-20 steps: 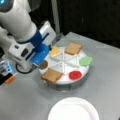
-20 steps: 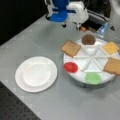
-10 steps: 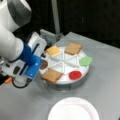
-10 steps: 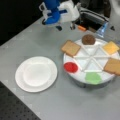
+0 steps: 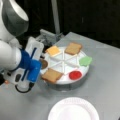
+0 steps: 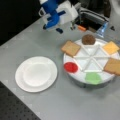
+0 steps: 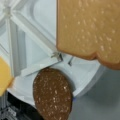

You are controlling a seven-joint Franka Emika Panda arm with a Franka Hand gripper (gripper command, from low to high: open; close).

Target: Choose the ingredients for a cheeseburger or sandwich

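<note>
Grey tabletop (image 6: 37,110) fills both front views against a dark backdrop. A round white divided tray (image 5: 65,79) sits at centre in a front view, its rim holding a yellow-orange cheese square (image 5: 53,50), two tan toast squares (image 5: 73,48) (image 5: 52,75), a dark brown round patty (image 5: 44,63), a green lettuce piece (image 5: 85,60) and a red disc (image 5: 75,74). A bare white plate (image 5: 73,110) lies at the bottom edge; nothing has been stacked on it. The white-and-blue robot gripper (image 5: 30,65) hangs at the tray's left side, nearest the patty and the lower toast; its fingers are apart. The wrist view looks down on toast (image 7: 90,30) and patty (image 7: 52,96). These pieces look light, stiff and flat, probably best pinched across opposite edges.
</note>
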